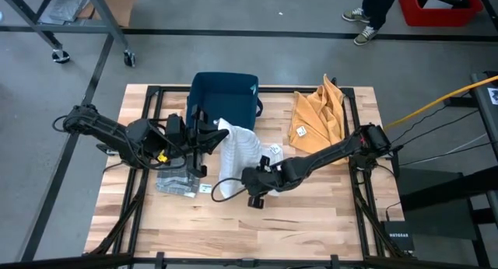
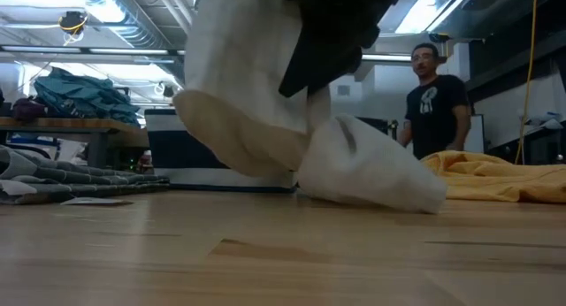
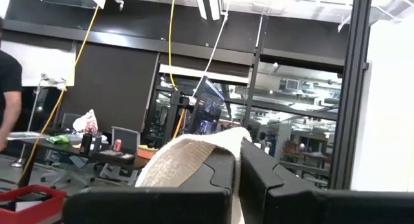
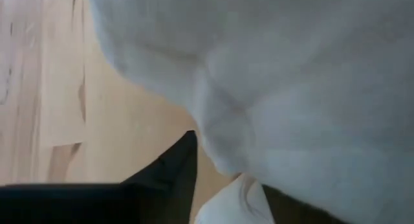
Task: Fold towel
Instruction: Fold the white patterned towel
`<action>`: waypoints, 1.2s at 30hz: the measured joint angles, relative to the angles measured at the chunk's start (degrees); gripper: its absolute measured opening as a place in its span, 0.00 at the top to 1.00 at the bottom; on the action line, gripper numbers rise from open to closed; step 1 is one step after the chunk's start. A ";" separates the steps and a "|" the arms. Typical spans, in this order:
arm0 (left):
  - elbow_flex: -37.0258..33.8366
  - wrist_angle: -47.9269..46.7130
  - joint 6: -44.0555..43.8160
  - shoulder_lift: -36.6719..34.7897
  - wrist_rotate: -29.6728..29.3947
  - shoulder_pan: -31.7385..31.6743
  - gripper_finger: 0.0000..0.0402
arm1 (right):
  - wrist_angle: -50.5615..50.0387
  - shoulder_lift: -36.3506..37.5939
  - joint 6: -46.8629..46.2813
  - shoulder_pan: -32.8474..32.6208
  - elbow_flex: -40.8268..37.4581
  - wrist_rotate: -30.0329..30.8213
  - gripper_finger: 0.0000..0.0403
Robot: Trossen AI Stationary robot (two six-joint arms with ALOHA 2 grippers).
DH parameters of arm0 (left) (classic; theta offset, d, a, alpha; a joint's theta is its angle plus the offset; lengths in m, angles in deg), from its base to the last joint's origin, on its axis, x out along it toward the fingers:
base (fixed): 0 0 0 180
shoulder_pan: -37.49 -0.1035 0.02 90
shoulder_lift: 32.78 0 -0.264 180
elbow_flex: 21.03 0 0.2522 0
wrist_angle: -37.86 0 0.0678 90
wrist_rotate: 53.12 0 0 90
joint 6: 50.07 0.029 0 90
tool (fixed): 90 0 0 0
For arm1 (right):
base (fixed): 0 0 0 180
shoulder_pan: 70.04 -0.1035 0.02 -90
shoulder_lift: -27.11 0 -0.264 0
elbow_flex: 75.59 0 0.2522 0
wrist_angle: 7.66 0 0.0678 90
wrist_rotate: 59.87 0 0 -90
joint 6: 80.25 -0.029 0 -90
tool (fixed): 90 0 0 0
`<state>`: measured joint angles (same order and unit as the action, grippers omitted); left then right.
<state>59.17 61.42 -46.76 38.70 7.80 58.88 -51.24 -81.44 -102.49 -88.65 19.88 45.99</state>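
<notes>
Both my grippers are on the white towel (image 1: pixel 237 156). My left gripper (image 1: pixel 208 137) has its fingers pinched tight on a raised edge of the cloth, which pokes up between them in my left wrist view. My right gripper (image 1: pixel 253 179) is at the towel's near end, low over the desk (image 1: pixel 311 222); a dark finger (image 4: pixel 171 169) sits against the cloth, but I cannot tell whether it is clamped or merely touching.

The towel hangs bunched between the two grippers, one end resting on the desk. I judge the main risk is a weak right grasp: if I pull apart to spread the cloth, that end could slip out and collapse into a heap. Pulling unevenly could also twist the towel, so any fold lands crooked.

My left arm reaches in from the side, nearly level, wrist pointing outward. My right arm stretches long and diagonal across the desk, bent down at the wrist.

Beyond my grippers lie a dark blue bin (image 1: pixel 224 94) and a mustard cloth (image 1: pixel 317 113).
</notes>
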 joint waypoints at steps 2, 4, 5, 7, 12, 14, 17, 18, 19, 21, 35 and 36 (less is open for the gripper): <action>0.00 0.01 0.00 0.00 0.01 0.00 1.00 | 0.04 0.00 0.00 -0.04 0.00 -0.88 0.73; 0.00 0.00 0.00 0.00 0.01 0.00 1.00 | 0.07 0.00 0.01 -0.04 0.00 -2.12 0.82; 0.00 0.00 -0.01 0.00 0.00 0.00 1.00 | 0.09 0.00 0.02 -0.08 0.00 -2.64 0.87; 0.00 0.00 0.00 0.00 0.00 0.00 1.00 | 0.24 0.00 0.19 -0.09 0.00 -3.47 0.96; 0.00 -0.02 0.68 0.00 0.00 0.00 1.00 | 0.22 0.00 -0.27 -0.11 0.00 -3.94 0.95; 0.00 -0.17 1.46 0.00 0.00 0.00 1.00 | -0.04 0.14 -0.29 -0.11 0.00 -5.09 0.97; 0.00 -0.17 2.56 0.02 -0.02 -0.02 1.00 | -1.03 1.21 -0.06 -0.16 0.00 -7.45 0.98; 0.00 -0.17 3.28 0.02 -0.03 -0.03 1.00 | -1.51 1.82 -0.18 -0.17 0.00 -7.91 0.98; 0.00 -0.13 4.08 0.02 -0.12 -0.12 1.00 | -2.11 2.73 -0.38 -0.17 0.00 -8.17 0.97; 0.02 -0.29 6.26 0.02 -0.95 -0.13 1.00 | -3.05 4.74 -0.44 -0.17 0.00 -8.46 0.98; 0.02 -3.67 21.10 0.02 -17.75 -0.15 0.97 | -4.74 24.87 0.98 -0.11 0.00 -2.89 0.99; 0.02 -4.50 20.79 0.02 -18.09 -0.14 0.96 | -4.53 26.12 1.63 -0.11 0.00 -1.62 0.99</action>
<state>59.19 56.92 -25.97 38.73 -10.29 58.74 -55.78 -55.32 -100.85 -88.76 19.88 44.38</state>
